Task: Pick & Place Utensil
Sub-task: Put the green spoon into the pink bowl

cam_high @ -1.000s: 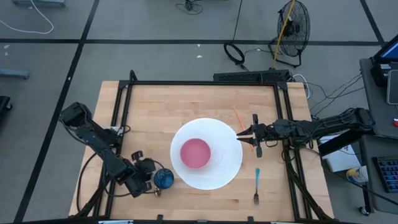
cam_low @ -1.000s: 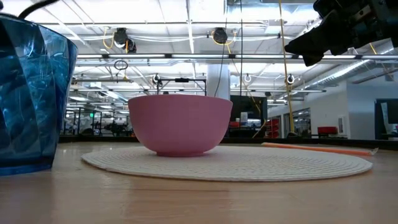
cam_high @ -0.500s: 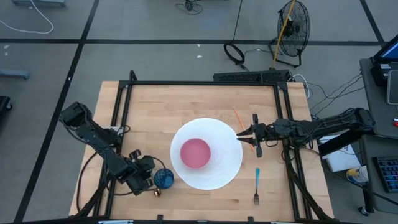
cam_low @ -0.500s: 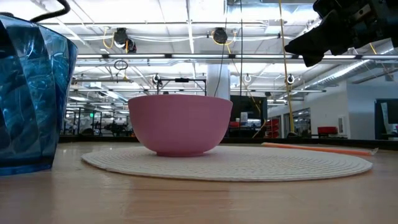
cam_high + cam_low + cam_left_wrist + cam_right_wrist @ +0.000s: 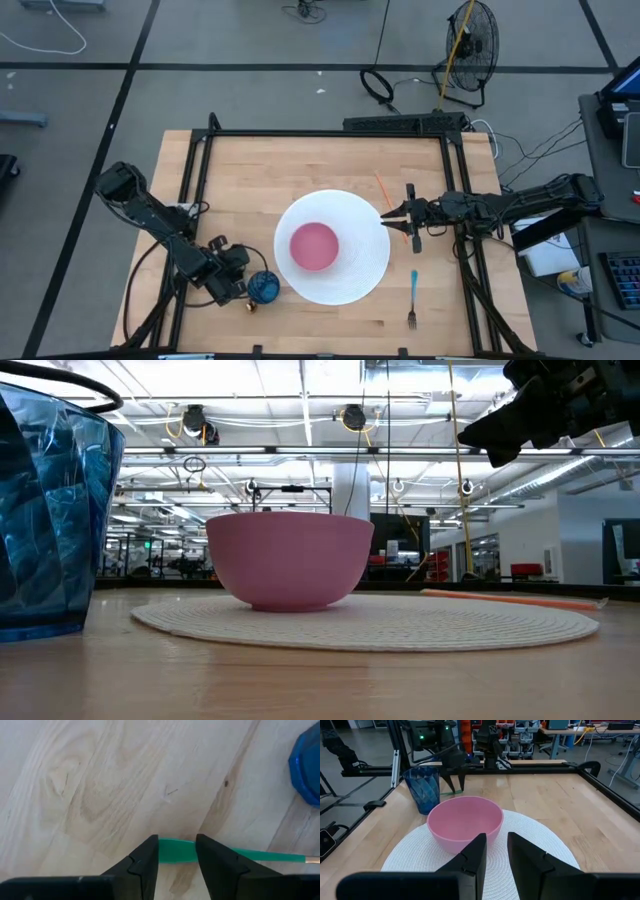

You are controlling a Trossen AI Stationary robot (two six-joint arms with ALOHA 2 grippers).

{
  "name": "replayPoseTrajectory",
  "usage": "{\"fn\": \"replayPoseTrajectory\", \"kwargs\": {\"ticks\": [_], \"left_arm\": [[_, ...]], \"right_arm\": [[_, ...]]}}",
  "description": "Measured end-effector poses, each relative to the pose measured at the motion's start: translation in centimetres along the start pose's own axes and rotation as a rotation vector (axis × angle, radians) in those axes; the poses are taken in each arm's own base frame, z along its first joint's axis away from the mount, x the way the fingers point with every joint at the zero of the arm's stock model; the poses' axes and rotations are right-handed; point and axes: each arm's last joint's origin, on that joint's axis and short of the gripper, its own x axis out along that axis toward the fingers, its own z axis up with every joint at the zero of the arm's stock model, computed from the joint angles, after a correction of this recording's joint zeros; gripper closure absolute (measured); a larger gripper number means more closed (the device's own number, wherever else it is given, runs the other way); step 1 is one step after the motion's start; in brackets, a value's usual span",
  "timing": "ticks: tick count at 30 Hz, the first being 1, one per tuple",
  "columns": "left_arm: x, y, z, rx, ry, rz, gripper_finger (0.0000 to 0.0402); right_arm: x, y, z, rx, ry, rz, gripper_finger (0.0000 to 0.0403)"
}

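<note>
A green-handled utensil (image 5: 175, 851) lies flat on the wood next to the blue cup (image 5: 264, 287); its metal end (image 5: 312, 861) points away past the cup. My left gripper (image 5: 176, 857) is open and points down over the handle's free end, one finger on each side of it. The right wrist view shows the same gripper (image 5: 452, 782) behind the cup (image 5: 426, 789). My right gripper (image 5: 385, 217) waits, open by a narrow gap, above the right rim of the white placemat (image 5: 365, 270). A pink bowl (image 5: 314, 245) stands on the mat. My left gripper has its fingers (image 5: 145, 862) astride the free end of the green handle (image 5: 167, 851), coming from above with the handle running from one finger toward the other. The utensil lies flat on the table. Whether the fingers touch it, I cannot tell.
A blue fork (image 5: 413, 298) lies near the table's right near corner. A thin orange stick (image 5: 393, 203) rests just off the mat's right edge under the right gripper. A black frame (image 5: 320, 133) borders the table. Bare wood shows along the far side.
My left gripper has shifted a little toward the far edge, staying beside the blue cup. The right arm, the bowl and the fork have kept still.
</note>
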Motion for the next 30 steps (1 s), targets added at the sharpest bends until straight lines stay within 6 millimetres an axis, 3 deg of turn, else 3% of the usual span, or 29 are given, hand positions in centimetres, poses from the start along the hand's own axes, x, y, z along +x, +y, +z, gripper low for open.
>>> {"fn": "replayPoseTrajectory", "kwargs": {"ticks": [9, 18, 30], "left_arm": [[0.1, 1.8, -0.2, 0.086, 0.029, 0.177, 0.0261], [0.5, 3.3, 1.4, 0.148, 0.053, 0.279, 0.0261], [-1.5, 4.2, 2.8, 0.12, -0.037, 0.153, 0.0261]], "right_arm": [[0.0, 0.0, 0.0, 0.0, 0.0, 0.0, 0.0328], [0.0, 0.0, 0.0, 0.0, 0.0, 0.0, 0.0328], [0.0, 0.0, -0.1, -0.001, 0.009, -0.001, 0.0328]]}}
